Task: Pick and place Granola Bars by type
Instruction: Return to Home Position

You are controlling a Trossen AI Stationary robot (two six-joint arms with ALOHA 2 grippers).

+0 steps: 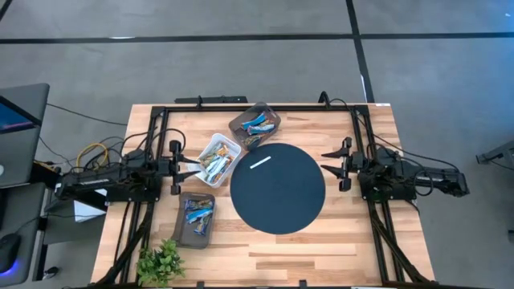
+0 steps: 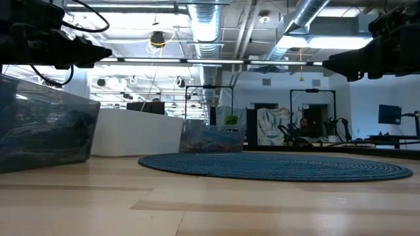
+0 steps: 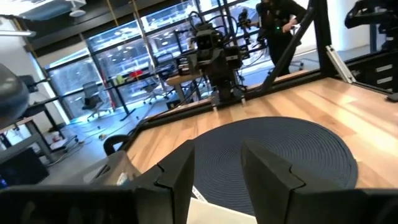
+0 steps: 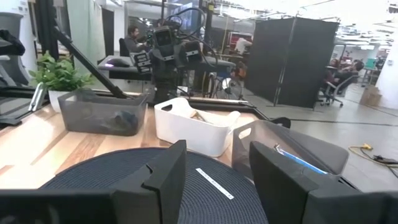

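Observation:
One thin white strip lies alone on the round dark mat (image 1: pixel 277 193); the right wrist view shows this strip (image 4: pixel 213 183) too. Granola bars lie in a white tray (image 1: pixel 218 158), and blue ones lie in two dark trays (image 1: pixel 255 123) (image 1: pixel 195 217). My left gripper (image 1: pixel 193 167) hangs level at the white tray's left side, open, with nothing between its fingers (image 3: pixel 177 177). My right gripper (image 1: pixel 327 161) hangs level over the mat's right edge, also open and holding nothing, with its fingers (image 4: pixel 163 174) pointing at the lone strip.
A small green plant (image 1: pixel 161 261) stands at the table's near left corner. A black frame (image 1: pixel 257 107) runs along the table's far edge and down both sides. Bare wood shows near the front edge (image 1: pixel 305 257).

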